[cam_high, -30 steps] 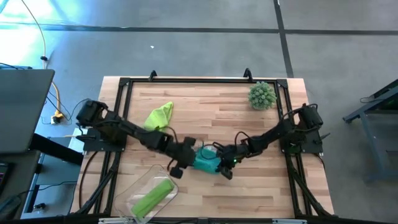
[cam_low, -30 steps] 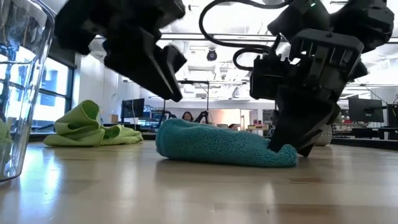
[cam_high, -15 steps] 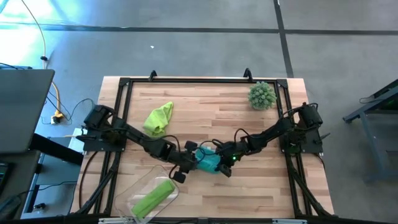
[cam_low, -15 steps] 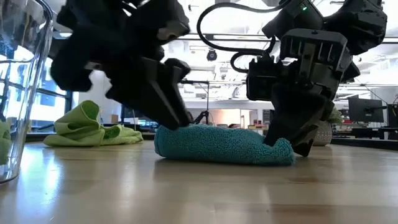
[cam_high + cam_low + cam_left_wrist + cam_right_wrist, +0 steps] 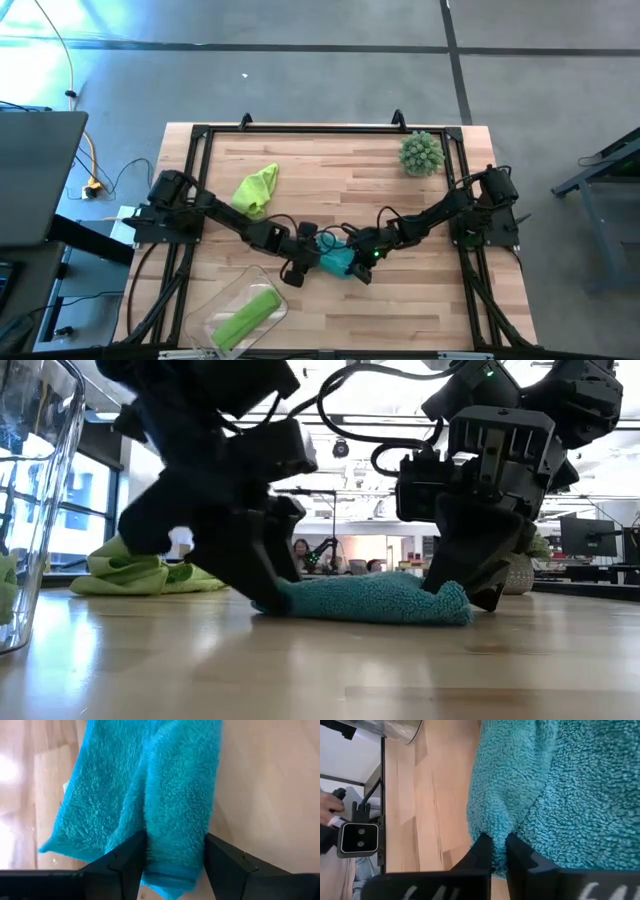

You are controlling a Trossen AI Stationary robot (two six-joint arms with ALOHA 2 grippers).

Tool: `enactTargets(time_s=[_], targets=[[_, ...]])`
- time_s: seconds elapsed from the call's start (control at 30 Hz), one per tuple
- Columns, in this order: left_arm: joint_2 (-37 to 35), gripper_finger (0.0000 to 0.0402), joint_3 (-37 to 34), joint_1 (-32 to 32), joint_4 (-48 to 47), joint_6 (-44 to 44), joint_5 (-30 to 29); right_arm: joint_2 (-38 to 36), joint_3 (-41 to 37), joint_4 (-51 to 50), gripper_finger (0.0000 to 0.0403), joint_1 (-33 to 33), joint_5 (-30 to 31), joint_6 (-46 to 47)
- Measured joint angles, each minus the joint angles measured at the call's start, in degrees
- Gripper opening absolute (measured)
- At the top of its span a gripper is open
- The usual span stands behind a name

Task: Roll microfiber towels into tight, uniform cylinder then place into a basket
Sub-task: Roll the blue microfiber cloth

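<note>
Low view shows the fuzzy teal blue microfiber towel (image 5: 375,598) lying bunched mid-bench, the left end effector (image 5: 262,592) straddling one end with fingers apart around a fold, the right end effector (image 5: 462,588) pinched tight on the opposite end. To roll well, I judge both should keep the cloth taut and level so its edges stay aligned. A rolled lime green towel (image 5: 245,318) already lies in the clear plastic rectangular basket (image 5: 215,303) near the front left edge; a crumpled lime green towel (image 5: 255,187) waits farther back. Open wooden bench (image 5: 420,300) remains on the right, apart from the spiky grey-green ball (image 5: 421,153).
</note>
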Motion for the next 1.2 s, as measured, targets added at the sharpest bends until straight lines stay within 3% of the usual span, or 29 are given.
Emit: enactTargets(time_s=[0.1, 0.23, 0.47, 0.73, 0.9, 1.0, 1.2], targets=[[1.37, 0.0178, 0.17, 1.33, 1.38, -2.55, 0.9, -0.23, -0.06, 0.1, 0.0019, 0.0, 0.12, -0.12], [3.12, 0.016, 0.38, 3.21, 1.51, -7.4, 4.76, -2.76, -0.29, -1.29, 0.0072, -0.04, 0.11, -2.77], [4.16, 0.0084, 0.56, 5.69, 2.29, -16.2, 15.26, -12.2, -0.37, -8.8, 0.0146, 0.73, -1.03, -12.75], [5.31, 0.003, 0.12, 9.62, 5.16, -32.95, 30.49, -19.38, -0.32, -13.3, 0.0153, 11.3, 20.95, -40.43], [6.2, 0.0032, 0.32, 10.97, 6.55, -39.51, 33.16, -18.87, -0.21, -11.09, 0.0153, 18.45, 33.0, -56.85], [6.22, 0.0035, 0.36, 11.16, 7.13, -42.16, 32.8, -17.32, -0.19, -10.17, 0.0154, 20.13, 38.77, -59.74], [6.31, 0.0035, 0.36, 11.23, 8.83, -46.44, 33.17, -11.32, -0.15, -6.58, 0.0154, 19.6, 42.74, -59.37]])
